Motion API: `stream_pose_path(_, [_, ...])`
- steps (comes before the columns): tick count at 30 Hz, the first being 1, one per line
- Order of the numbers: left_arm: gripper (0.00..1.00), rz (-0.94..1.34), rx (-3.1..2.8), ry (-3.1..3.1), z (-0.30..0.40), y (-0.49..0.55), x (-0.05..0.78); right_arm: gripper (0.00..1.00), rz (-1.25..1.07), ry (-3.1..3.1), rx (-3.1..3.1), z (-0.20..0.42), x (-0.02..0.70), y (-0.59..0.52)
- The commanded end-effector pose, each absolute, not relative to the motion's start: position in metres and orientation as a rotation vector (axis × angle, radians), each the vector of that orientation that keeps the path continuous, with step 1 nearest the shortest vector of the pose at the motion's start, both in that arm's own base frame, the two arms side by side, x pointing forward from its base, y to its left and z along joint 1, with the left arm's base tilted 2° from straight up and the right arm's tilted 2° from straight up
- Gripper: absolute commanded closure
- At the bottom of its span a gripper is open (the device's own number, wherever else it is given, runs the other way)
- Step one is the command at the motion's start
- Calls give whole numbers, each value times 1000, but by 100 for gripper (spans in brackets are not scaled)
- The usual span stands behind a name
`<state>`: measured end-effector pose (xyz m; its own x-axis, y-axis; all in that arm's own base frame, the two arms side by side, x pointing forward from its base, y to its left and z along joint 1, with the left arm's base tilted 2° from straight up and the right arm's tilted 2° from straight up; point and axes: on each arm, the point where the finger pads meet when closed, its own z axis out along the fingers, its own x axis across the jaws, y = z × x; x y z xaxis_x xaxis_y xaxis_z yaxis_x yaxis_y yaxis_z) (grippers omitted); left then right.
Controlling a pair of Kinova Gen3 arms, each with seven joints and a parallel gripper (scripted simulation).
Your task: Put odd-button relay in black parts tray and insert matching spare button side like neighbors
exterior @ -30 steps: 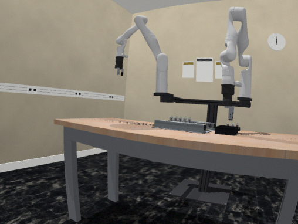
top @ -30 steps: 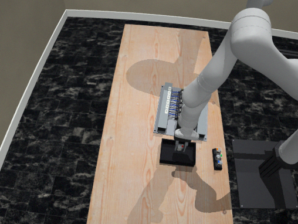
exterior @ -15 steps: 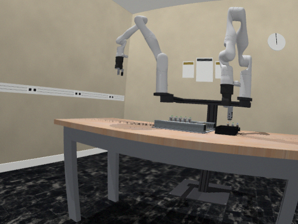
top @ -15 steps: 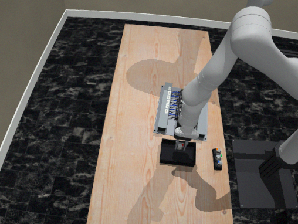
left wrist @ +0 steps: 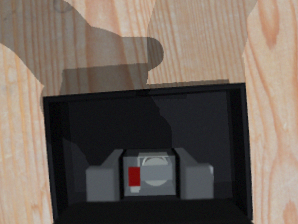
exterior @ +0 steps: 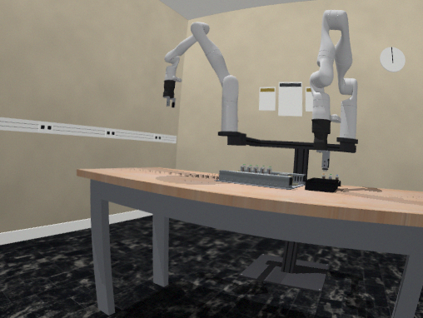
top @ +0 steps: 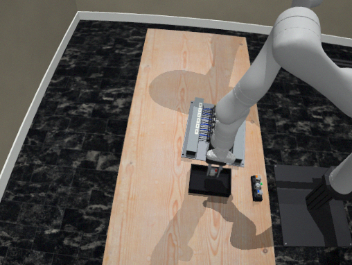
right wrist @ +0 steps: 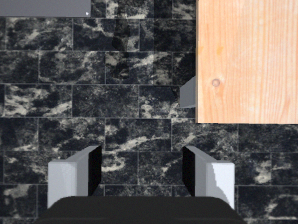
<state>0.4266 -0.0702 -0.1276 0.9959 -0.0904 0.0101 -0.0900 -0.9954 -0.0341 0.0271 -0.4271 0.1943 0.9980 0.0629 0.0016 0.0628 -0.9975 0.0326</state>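
One arm's tool (exterior: 325, 167) points down above the black tray (exterior: 321, 185), beside the relay panel (exterior: 255, 178).
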Motion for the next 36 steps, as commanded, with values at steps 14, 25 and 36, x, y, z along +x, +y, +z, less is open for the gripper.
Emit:
stream_pose_path(14, [100, -21, -3105, 141, -135, -73, 427, 0, 5, 98, 3106, 195, 27, -428])
stream_pose_path(25, [100, -21, -3105, 141, -168, -73, 428, 0, 5, 98, 3106, 195, 27, -428])
stream_pose_path(36, [100, -22, -3105, 141, -183, -74, 428, 0, 5, 98, 3106, 195, 27, -428])
